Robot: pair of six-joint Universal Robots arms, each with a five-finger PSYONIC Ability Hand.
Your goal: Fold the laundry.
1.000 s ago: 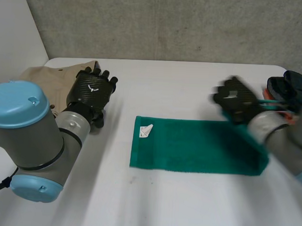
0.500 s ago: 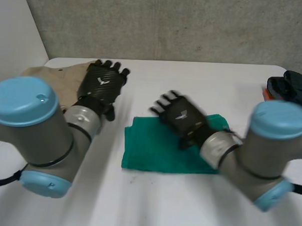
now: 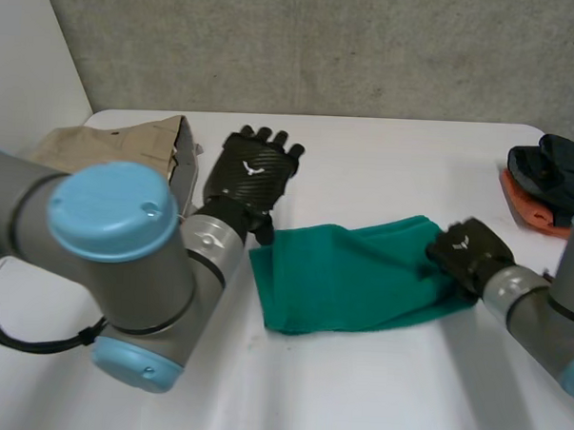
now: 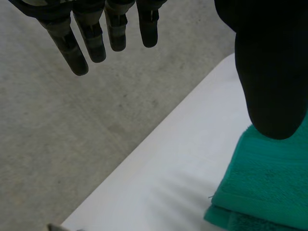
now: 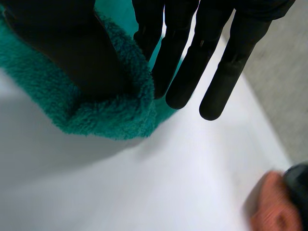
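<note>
A green towel (image 3: 351, 275) lies rumpled and doubled over in the middle of the white table (image 3: 375, 390). My left hand (image 3: 256, 171) hovers open over the towel's far left corner, its fingers (image 4: 91, 38) straight and its thumb above the towel's folded edge (image 4: 269, 178). My right hand (image 3: 471, 254) is at the towel's right end. There the thumb (image 5: 62, 53) presses into the fluffy edge (image 5: 110, 120), and the nearly straight fingers (image 5: 192, 62) lie on its other side, pinching it.
A beige garment (image 3: 109, 141) lies at the table's far left, beside my left arm. At the far right edge a dark garment (image 3: 556, 165) rests on an orange one (image 3: 526, 204), close to my right arm. A grey wall runs behind the table.
My right hand swept left across the towel, then drew back to its right end holding the edge. The towel went from flat to rumpled. My left hand moved right, up to its far left corner.
</note>
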